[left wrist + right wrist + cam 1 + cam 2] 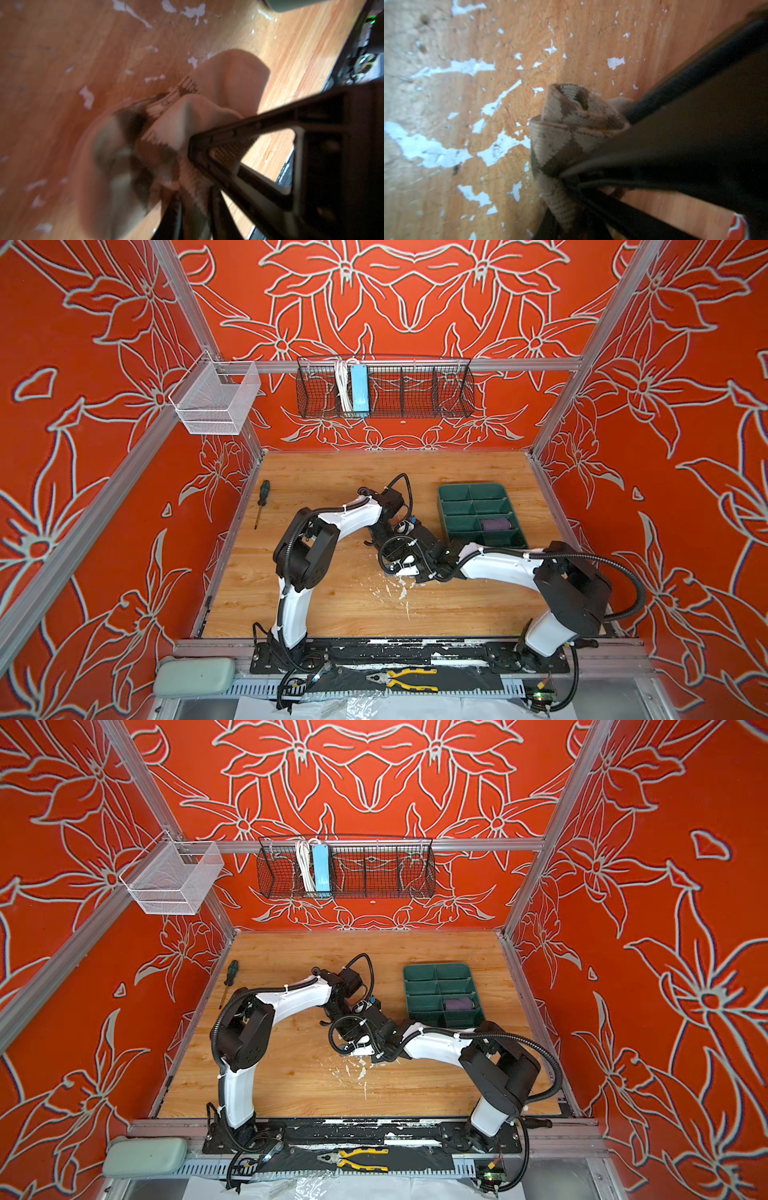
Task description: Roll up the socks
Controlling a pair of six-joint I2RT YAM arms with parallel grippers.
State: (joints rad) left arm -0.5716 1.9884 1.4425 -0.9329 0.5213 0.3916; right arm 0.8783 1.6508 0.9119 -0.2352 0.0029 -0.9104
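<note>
The beige-olive sock (566, 128) with brown argyle diamonds is bunched into a loose roll just above the chipped wooden table (446, 104). My right gripper (571, 218) is shut on its lower end. In the left wrist view the same sock (228, 83) is blurred, and fabric fills the narrow gap of my left gripper (193, 199). The right gripper's black triangular finger (249, 145) presses in from the side. In both top views the two arms meet mid-table and hide this sock. The purple sock (494, 525) (458, 1004) lies rolled in a tray compartment.
The green divided tray (453, 493) stands at the right rear of the table. A screwdriver (262, 502) lies near the left edge. Pliers (411, 678) rest on the front rail. A black wire basket (384, 389) and a white mesh basket (216, 400) hang on the frame.
</note>
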